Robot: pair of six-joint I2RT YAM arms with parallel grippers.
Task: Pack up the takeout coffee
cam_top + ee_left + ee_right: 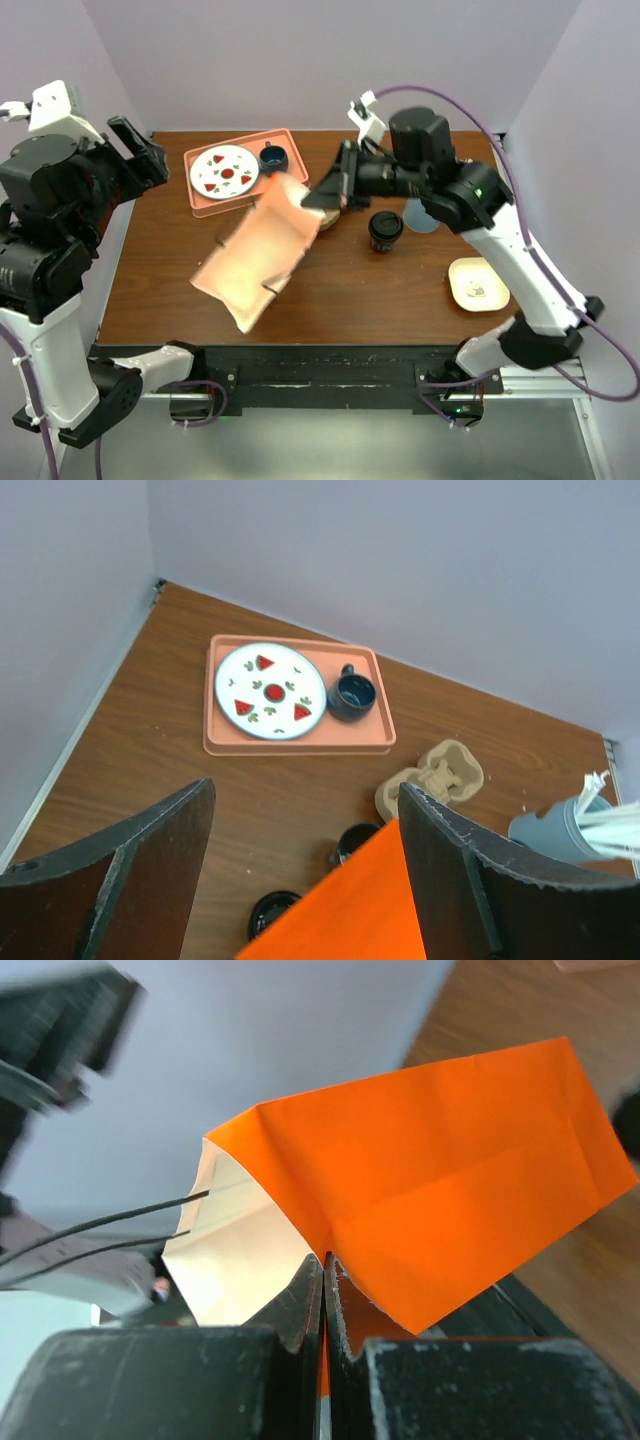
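The takeout coffee [385, 230], a dark cup with a black lid, stands on the table right of centre. My right gripper [322, 197] [325, 1260] is shut on the rim of an orange paper bag [258, 252] [430, 1180]. The bag hangs slanted above the table, and in the right wrist view its mouth gapes to the left and shows a pale inside. My left gripper [145, 150] [305, 790] is open and empty, raised over the table's far left corner. In the left wrist view the bag's corner [350, 910] juts up from below, and the takeout coffee is hidden.
A salmon tray [200, 205] [300, 742] at the back left holds a watermelon plate [268, 690] and a blue mug [352, 695]. A cardboard cup carrier [432, 776], an open dark cup [352, 842], a low black lid [270, 910], a grey cup [560, 830] and a small cream plate [476, 284] are also on the table.
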